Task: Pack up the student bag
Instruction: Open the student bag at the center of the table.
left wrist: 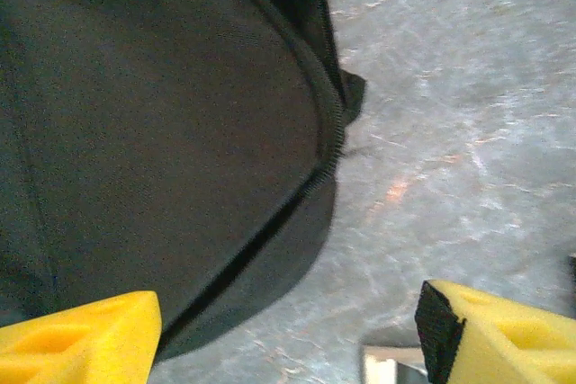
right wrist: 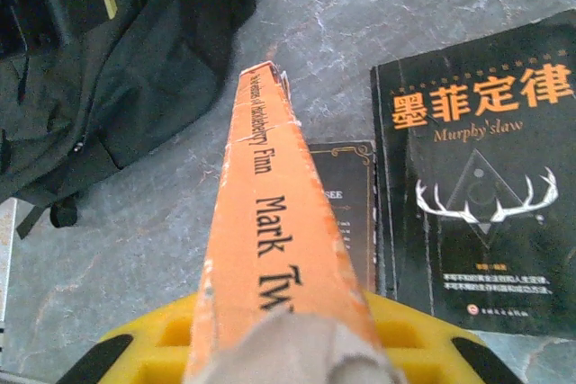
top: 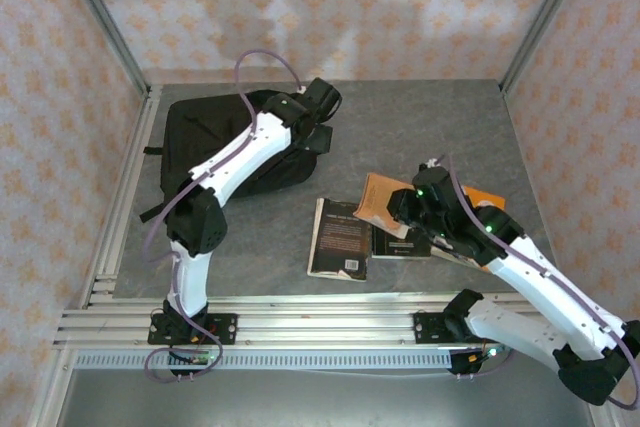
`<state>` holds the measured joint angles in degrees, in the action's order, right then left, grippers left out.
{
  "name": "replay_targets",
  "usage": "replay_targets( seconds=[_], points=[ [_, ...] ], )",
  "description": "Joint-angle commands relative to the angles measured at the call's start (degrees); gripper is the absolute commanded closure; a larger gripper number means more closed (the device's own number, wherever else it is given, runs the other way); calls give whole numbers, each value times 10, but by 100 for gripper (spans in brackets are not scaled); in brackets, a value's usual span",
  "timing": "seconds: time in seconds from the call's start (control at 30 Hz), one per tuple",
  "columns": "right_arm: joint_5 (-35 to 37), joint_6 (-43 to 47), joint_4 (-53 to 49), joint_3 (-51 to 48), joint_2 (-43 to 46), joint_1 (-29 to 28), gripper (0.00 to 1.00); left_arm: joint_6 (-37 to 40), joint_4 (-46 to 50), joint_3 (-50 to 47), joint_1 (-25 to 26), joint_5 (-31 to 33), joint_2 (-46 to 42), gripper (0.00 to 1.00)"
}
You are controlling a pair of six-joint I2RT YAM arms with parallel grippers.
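The student bag [top: 200, 137] lies near the tabletop's [top: 420, 117] far left corner. Our left hand [left wrist: 288, 312] hovers open, empty, at its edge; our right hand [top: 408, 209] grips an orange book [right wrist: 270, 222]. We should spread the opening before sliding it in.

The student bag [top: 192, 135] is showing black; the Mark Twain book [right wrist: 270, 213], orange. The table [top: 430, 119] is looking mottled grey.
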<state>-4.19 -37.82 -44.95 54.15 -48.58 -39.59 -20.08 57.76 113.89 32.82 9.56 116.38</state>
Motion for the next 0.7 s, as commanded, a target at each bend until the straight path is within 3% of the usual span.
replay_targets(
  seconds=[0.0, 0.3, 0.37, 0.53, 0.67],
  points=[
    [19, -6, -12, -8, 27, 0, 100, 50, 25, 29, -8, 66, 25, 24],
    [13, -2, -35, -3, 30, 0, 100, 66, 4, 56, -12, 74, 95, 29],
    [7, -3, -34, -4, 30, 0, 100, 70, 4, 72, -17, 83, 109, 42],
    [1, 3, -38, -1, 34, 0, 100, 76, 36, 136, -29, 64, 140, 97],
    [29, 17, -53, 18, 34, 0, 100, 70, 18, 124, -19, -3, 93, 100]
  ],
)
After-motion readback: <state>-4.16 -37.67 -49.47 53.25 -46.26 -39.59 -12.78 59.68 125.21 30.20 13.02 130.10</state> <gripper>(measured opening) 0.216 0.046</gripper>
